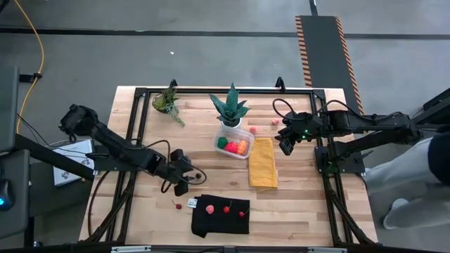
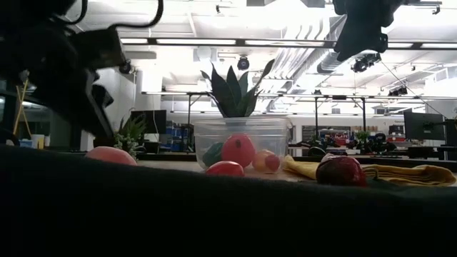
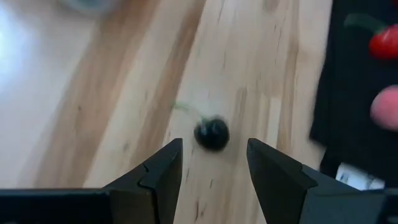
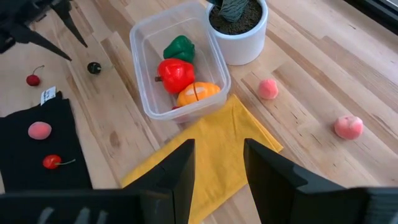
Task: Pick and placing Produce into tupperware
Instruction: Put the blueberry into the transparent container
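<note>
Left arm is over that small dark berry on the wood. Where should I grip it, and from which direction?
Grip the round body of the dark berry, not its thin green stem, which trails off to one side. Come straight down from above: it lies alone on the bare table, just ahead of the open left gripper, so its fingers can likely drop either side of it.

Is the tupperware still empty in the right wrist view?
No: the tupperware already holds a green piece, a red piece and an orange piece.
</note>
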You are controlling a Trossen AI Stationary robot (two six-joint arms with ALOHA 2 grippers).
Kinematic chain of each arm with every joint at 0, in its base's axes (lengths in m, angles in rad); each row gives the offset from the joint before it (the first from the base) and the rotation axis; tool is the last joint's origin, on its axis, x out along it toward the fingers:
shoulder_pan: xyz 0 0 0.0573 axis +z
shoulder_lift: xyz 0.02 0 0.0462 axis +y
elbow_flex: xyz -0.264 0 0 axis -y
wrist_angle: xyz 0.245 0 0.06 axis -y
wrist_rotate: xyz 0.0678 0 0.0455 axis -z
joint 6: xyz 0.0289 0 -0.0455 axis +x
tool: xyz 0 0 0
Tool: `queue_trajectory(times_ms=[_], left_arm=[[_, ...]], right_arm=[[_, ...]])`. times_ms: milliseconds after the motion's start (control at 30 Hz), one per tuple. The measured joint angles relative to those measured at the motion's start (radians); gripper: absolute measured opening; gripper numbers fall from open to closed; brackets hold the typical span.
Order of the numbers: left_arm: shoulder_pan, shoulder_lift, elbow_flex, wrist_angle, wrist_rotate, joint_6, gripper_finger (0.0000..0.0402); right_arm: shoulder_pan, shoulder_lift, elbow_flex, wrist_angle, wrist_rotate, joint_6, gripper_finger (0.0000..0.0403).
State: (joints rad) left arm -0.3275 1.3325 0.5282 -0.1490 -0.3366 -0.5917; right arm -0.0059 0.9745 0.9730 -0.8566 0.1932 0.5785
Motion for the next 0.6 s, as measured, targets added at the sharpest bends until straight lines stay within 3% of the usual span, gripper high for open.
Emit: queue_trajectory(times_ms=[600], left_arm=[[0.000, 0.126, 0.000, 0.100, 0.004, -0.033, 0.0168]], right_arm=[[0.000, 0.000, 0.000, 0.000, -0.001, 0.008, 0.0129]])
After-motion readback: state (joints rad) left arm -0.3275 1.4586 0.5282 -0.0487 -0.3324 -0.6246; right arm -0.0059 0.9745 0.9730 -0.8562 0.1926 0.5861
